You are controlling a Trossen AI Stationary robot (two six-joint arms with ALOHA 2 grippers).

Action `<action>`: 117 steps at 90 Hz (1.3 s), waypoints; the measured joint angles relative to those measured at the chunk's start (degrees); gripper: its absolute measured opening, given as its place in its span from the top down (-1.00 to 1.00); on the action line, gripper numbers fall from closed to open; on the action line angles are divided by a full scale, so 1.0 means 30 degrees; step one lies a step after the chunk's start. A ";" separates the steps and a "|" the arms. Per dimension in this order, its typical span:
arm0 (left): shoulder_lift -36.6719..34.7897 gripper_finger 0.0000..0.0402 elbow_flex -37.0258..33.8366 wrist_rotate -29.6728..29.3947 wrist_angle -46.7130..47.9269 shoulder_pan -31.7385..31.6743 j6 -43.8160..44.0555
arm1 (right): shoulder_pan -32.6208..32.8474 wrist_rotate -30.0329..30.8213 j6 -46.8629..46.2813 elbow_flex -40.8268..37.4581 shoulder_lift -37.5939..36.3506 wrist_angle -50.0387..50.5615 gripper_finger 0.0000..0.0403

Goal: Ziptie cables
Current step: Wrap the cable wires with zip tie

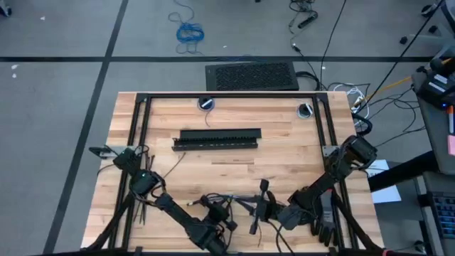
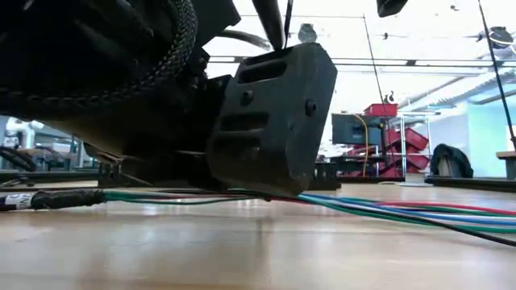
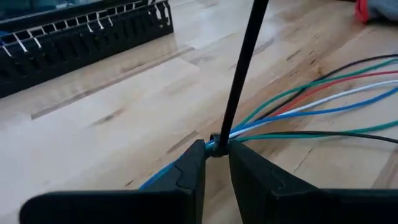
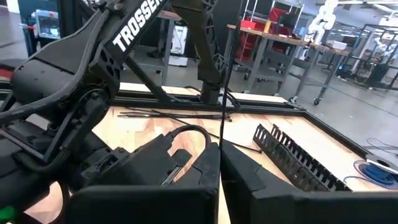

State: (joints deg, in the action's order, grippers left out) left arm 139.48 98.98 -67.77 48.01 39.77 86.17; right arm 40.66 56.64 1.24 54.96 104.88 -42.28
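Bundle of thin blue, green, red and white cables [image 3: 298,109] lies on the wooden table [image 1: 284,153] near its front edge, wires splaying outward. Left gripper [image 3: 214,163] is clamped on the bundle where a thin black ziptie [image 3: 242,68] loops it and stands upright. Right gripper [image 4: 219,163] pinches that strip higher up. Long black slotted bar [image 1: 217,139] sits mid-table.

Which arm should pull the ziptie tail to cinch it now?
Probably right. The right claw is shut on the ziptie tail standing up from the cables, so it can pull. The left claw is shut on the bundle at the ziptie's base, anchoring it against the table.
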 joint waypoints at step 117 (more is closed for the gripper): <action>0.0619 0.94 0.0073 0.0998 -0.2382 -0.0284 -0.2353 | 0.1974 0.4663 0.4670 -0.0029 0.0080 -0.2805 1.00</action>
State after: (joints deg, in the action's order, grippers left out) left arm 141.34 99.20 -64.77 40.86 38.92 79.11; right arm 46.59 70.63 15.24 54.87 105.12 -50.70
